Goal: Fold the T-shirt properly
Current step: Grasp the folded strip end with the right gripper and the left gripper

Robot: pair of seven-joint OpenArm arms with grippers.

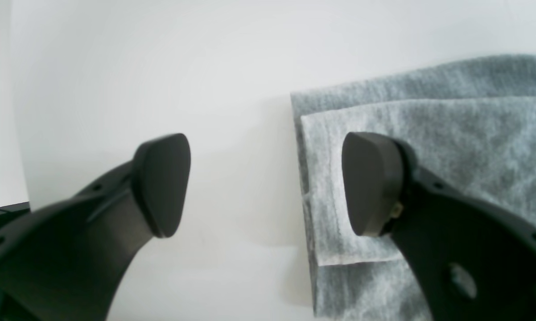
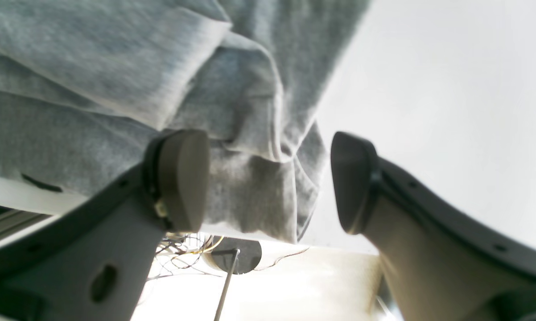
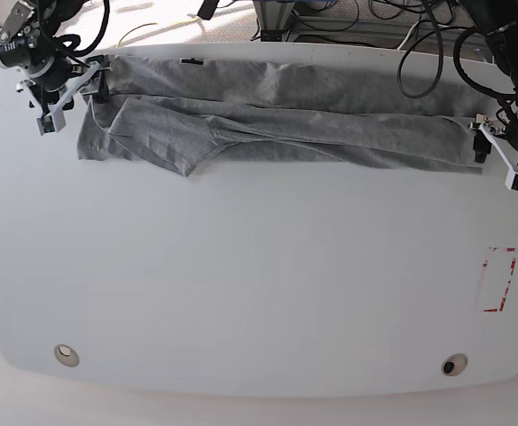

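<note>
Marking the near right of the white tabletop [image 3: 259, 293] is a red-outlined rectangle [image 3: 498, 280]. Beyond it the T-shirt [image 3: 277, 120] lies folded lengthwise along the far edge. Left gripper [image 1: 265, 185] straddles its hem end, jaws apart, empty; right gripper [image 2: 270, 180] at the sleeve end likewise gapes, gripping nothing.

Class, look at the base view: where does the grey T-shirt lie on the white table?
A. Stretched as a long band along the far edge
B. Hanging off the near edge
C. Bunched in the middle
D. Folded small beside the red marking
A: the T-shirt runs as a long band along the far edge of the table, between the two arms.
</note>
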